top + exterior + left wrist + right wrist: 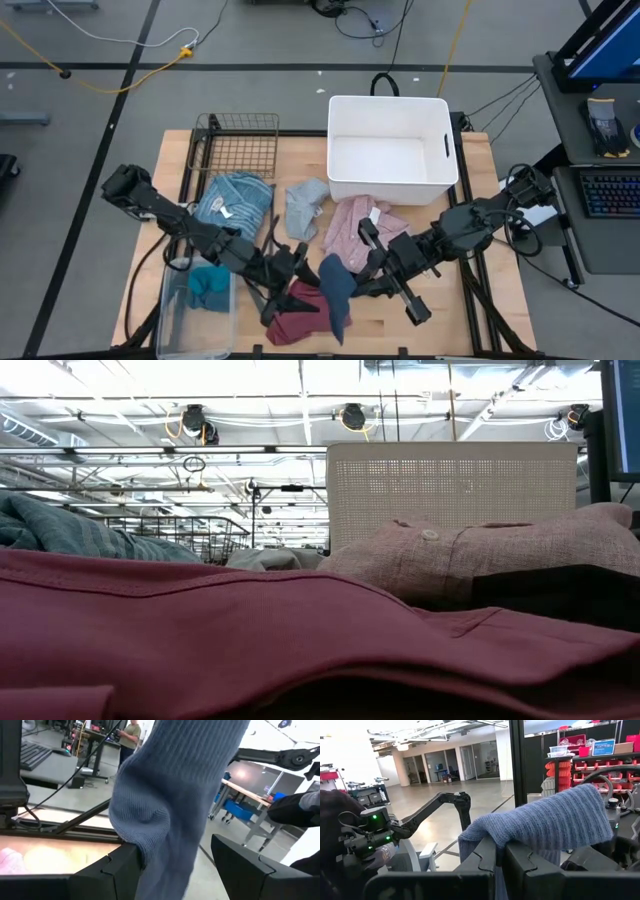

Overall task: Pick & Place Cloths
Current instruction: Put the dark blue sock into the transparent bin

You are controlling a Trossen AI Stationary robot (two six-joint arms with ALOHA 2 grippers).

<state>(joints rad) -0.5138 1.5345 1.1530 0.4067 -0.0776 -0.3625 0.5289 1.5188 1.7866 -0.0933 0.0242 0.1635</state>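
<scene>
Gripping the navy piece low in the centre of the high view, the right gripper has its 2 fingers pinched tight on the ribbed knit, which drapes over them in the right wrist view. The left gripper sits just to the left of it, fingers spread; in the left wrist view the same knit hangs down between them, brushing one finger, not clamped. Under both grippers lies the maroon piece, at the bottom centre, and it fills the foreground of the low view. The pink shirt rests mid-frame, right of centre, just below the white tub. The grey-blue piece lies beside it to the left, and the blue striped top spreads further left, just below the wire basket. The teal piece sits in a clear bin at the lower left. A person stands far off in the left wrist view.
</scene>
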